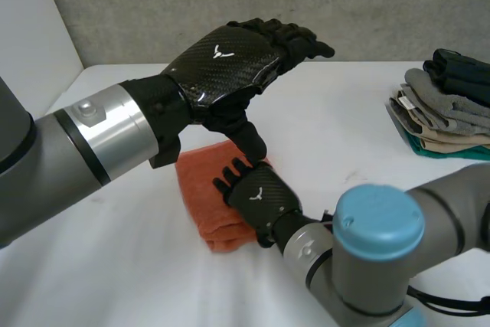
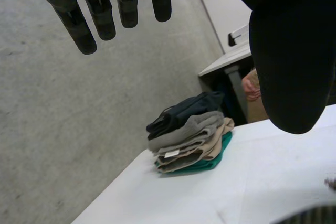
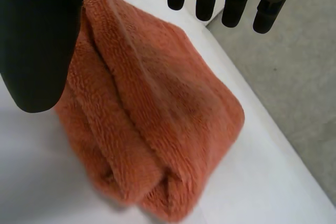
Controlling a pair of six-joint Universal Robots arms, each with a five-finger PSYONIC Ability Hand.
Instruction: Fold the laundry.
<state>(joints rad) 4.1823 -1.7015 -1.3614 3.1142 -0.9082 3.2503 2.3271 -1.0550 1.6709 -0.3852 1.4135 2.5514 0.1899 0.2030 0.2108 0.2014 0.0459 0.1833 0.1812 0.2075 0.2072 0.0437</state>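
A folded orange towel (image 1: 207, 197) lies on the white table (image 1: 122, 266) in front of me. My right hand (image 1: 256, 197) hovers over its near right part, fingers straight and open, holding nothing. In the right wrist view the orange towel (image 3: 157, 124) sits below the fingers (image 3: 233, 3) and thumb (image 3: 39, 51), folded into a thick bundle. My left hand (image 1: 226, 59) is raised high above the towel, palm down, fingers extended and open. In the left wrist view its fingers (image 2: 100, 14) point toward the far wall, with nothing in them.
A stack of folded clothes (image 1: 448, 105) in dark, grey, beige and teal stands at the table's far right; the same stack of clothes (image 2: 189, 140) appears beyond the left hand. A person's hand (image 2: 252, 85) shows past the table near a desk.
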